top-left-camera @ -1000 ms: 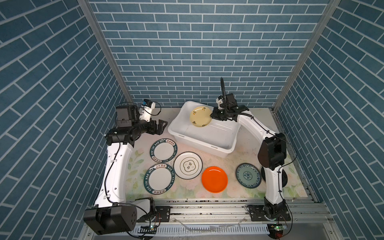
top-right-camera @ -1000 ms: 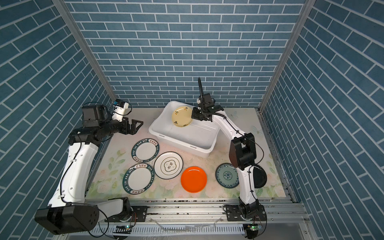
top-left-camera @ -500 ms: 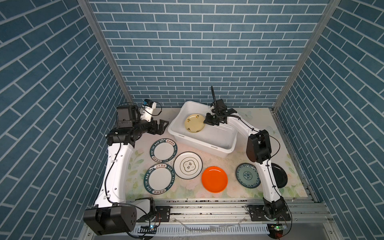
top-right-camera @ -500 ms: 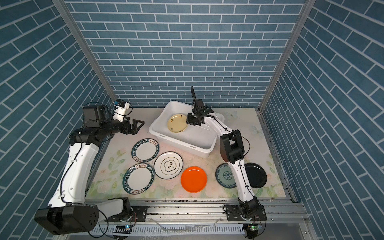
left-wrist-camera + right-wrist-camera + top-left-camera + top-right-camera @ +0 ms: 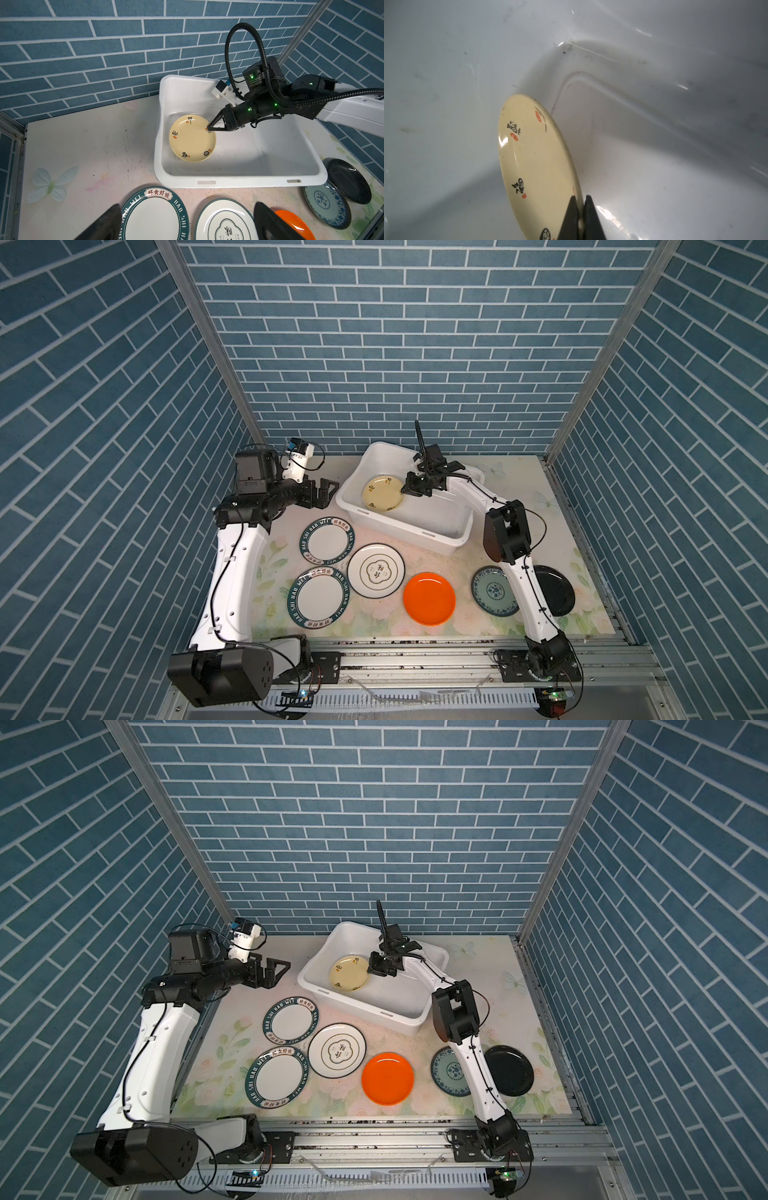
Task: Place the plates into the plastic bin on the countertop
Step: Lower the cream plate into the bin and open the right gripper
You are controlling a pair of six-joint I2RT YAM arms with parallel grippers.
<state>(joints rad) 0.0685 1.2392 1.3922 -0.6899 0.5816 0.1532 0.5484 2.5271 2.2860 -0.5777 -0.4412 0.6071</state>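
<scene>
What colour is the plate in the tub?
Round cream plate, black and red marks; left wrist view.

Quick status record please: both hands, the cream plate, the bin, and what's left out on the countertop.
right hand: shut on rim of cream plate, inside plastic bin
cream plate: tilted, not yet released, in the bin end nearer the left arm
left hand: open, empty, hovering beside the bin
countertop: six plates: far green-rimmed plate, near green-rimmed plate, flower-motif plate, orange plate, blue-green patterned plate, black plate
</scene>
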